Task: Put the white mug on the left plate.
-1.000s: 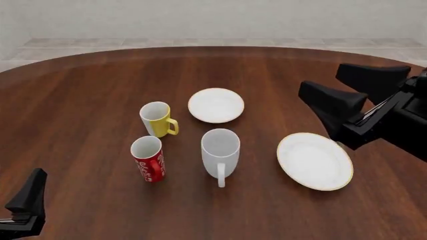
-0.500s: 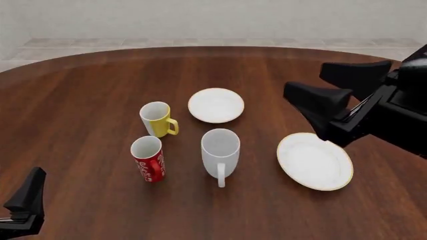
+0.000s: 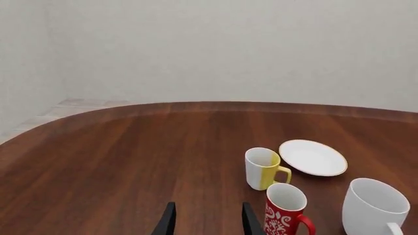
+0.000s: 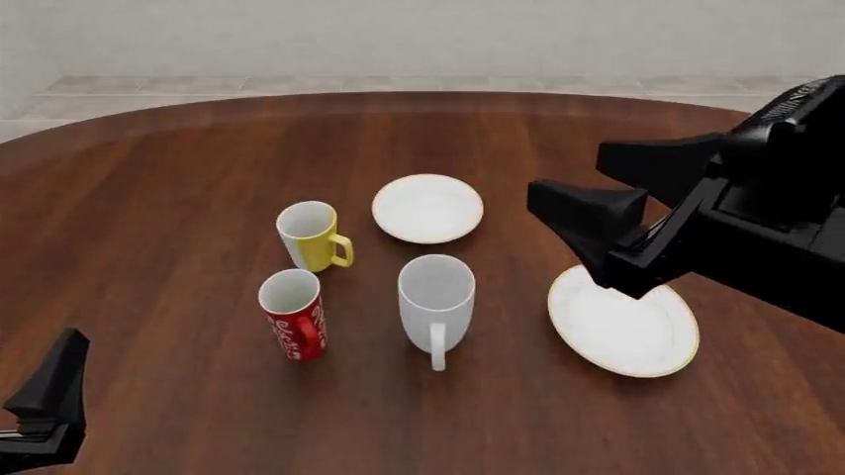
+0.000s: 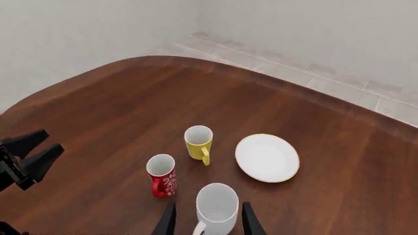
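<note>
The white mug (image 4: 436, 297) stands upright mid-table, handle toward the near edge; the wrist views show it too (image 3: 375, 208) (image 5: 216, 208). The left plate (image 4: 426, 208) lies bare just behind it (image 5: 267, 157) (image 3: 313, 157). My right gripper (image 4: 571, 176) hovers open above the table, to the right of the mug and partly over the other plate (image 4: 623, 319). Its fingers (image 5: 166, 220) frame the mug from well above. My left gripper (image 4: 59, 381) rests open at the near left corner, its fingers (image 3: 168, 220) holding nothing.
A yellow mug (image 4: 313, 236) and a red mug with white lettering (image 4: 293, 315) stand left of the white mug. The dark wooden table (image 4: 158, 198) has a curved far edge, with a tiled floor and pale wall beyond.
My right gripper has moved left, toward the mugs, and now covers part of the right plate. The left gripper and all crockery have stayed in place.
</note>
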You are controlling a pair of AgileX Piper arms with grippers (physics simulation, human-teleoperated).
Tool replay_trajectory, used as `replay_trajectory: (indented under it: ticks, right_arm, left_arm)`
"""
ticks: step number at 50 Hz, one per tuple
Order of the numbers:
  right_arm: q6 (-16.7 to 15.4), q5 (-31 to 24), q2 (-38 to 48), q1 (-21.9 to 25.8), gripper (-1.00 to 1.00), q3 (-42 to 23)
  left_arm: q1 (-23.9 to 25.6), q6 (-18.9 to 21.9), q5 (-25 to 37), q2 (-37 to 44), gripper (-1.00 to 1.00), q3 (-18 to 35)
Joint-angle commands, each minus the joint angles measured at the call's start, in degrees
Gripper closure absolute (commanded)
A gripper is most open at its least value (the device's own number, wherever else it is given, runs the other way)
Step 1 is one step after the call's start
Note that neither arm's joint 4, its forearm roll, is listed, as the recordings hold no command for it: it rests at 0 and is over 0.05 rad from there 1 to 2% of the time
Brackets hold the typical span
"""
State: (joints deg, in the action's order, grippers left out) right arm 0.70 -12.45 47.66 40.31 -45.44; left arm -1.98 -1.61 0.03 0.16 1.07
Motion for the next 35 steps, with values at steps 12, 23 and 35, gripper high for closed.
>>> replay_trajectory:
  ticks: [12,23,35]
  right_arm:
    - [4.1,3.0,2.7,-2.9,-1.00,5.4]
    - [5.1,4.8,4.5,-3.4,-1.00,7.5]
    - [5.6,6.3,5.6,-2.7,-1.00,8.6]
  left_arm:
    - [-0.1,0.1,0.0,-0.1,-1.00,-0.1]
    - [0.0,0.0,0.0,-0.1,-1.00,-0.2]
    - [-0.1,-0.1,-0.3,-0.1,-1.00,-0.3]
